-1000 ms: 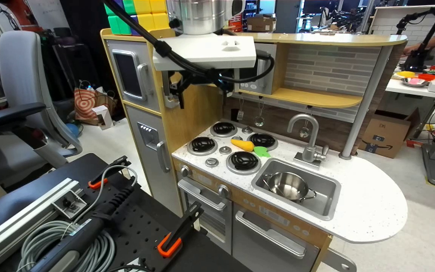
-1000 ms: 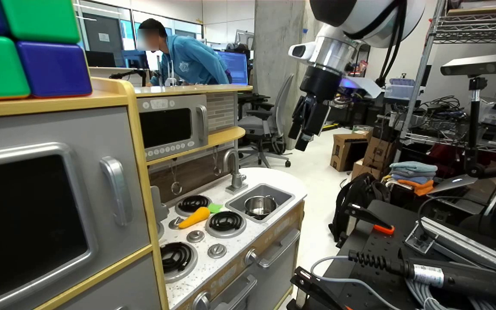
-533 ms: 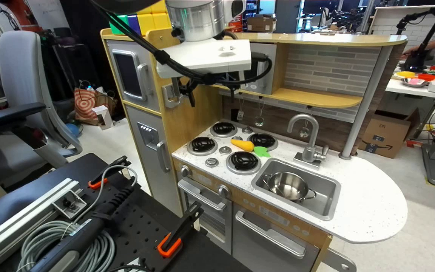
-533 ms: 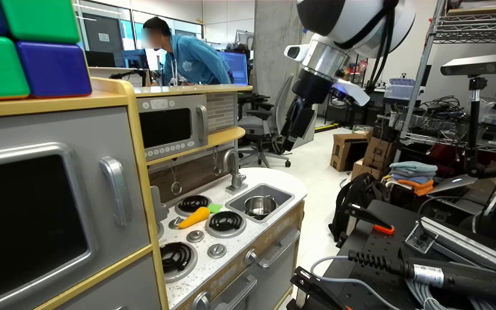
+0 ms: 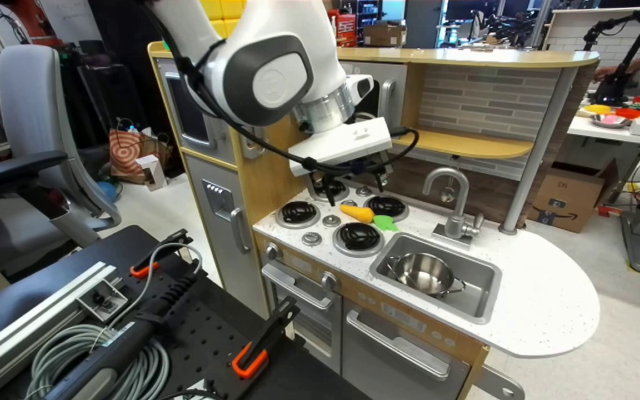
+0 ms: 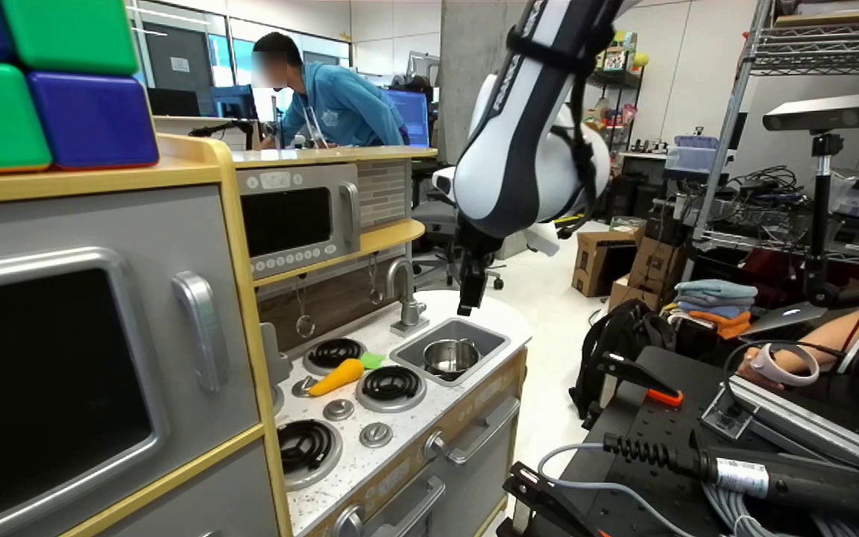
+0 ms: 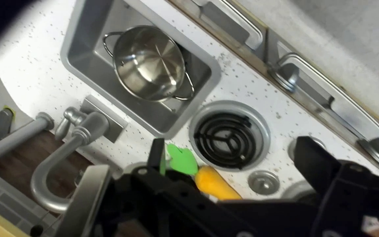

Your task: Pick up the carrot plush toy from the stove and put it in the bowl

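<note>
The carrot plush toy, with an orange-yellow body and a green leafy top, lies on the stove between the black burners in both exterior views [image 5: 356, 213] [image 6: 338, 377]. In the wrist view the toy [image 7: 214, 184] shows below my gripper, its narrow end hidden by the gripper body. My gripper [image 7: 231, 141] is open, its fingers wide apart with nothing between them. In both exterior views the gripper [image 5: 356, 195] [image 6: 468, 306] hangs in the air above the counter, apart from the toy. The bowl is a shiny steel pot [image 5: 425, 273] with two handles, empty in the sink; the wrist view shows it [image 7: 148, 62].
The grey sink basin [image 5: 473, 303] surrounds the pot. A curved faucet [image 5: 446, 173] rises behind it. A yellow shelf [image 5: 464, 145] overhangs the back of the counter. A tall cabinet [image 6: 86, 224] borders the stove. Knobs [image 6: 376, 434] stand among the burners.
The arm has swung down and forward, bringing the gripper lower over the counter and closer to the toy. The toy and the pot have not moved.
</note>
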Available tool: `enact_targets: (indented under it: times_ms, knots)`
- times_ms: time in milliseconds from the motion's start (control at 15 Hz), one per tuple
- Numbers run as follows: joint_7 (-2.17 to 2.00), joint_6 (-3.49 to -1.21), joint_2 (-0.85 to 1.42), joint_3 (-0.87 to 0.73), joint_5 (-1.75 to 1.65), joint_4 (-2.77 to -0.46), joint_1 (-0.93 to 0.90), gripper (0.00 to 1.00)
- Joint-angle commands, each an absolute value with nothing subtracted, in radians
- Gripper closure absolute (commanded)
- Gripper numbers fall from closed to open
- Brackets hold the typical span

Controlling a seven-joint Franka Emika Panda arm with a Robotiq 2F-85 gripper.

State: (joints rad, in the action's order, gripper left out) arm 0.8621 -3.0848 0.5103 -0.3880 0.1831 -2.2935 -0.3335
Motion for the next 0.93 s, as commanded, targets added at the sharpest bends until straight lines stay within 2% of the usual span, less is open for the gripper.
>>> enact_targets:
  times_ms: [0,67,133,400,533,600,667,867]
  knots:
    - [0.726,-2.948,0.729,-0.574,0.137,-2.039,-0.518,0.00]
    - [0.703,-2.909,0.771,-0.590,0.138,-1.977,-0.536,0.00]
    - [0.567,-2.879,0.787,-0.553,-0.019,-1.920,-0.481,0.00]
    - [0.373,-2.732,0.874,-0.422,-0.254,-1.674,-0.367,0.00]
    - [0.451,-2.646,0.949,-0.426,-0.155,-1.563,-0.377,0.00]
    - [0.383,-2.582,0.944,-0.337,-0.289,-1.509,-0.289,0.00]
    - [0.348,-2.666,0.865,-0.348,-0.325,-1.646,-0.316,0.00]
    - [0.319,-2.649,0.880,-0.308,-0.381,-1.619,-0.277,0.00]
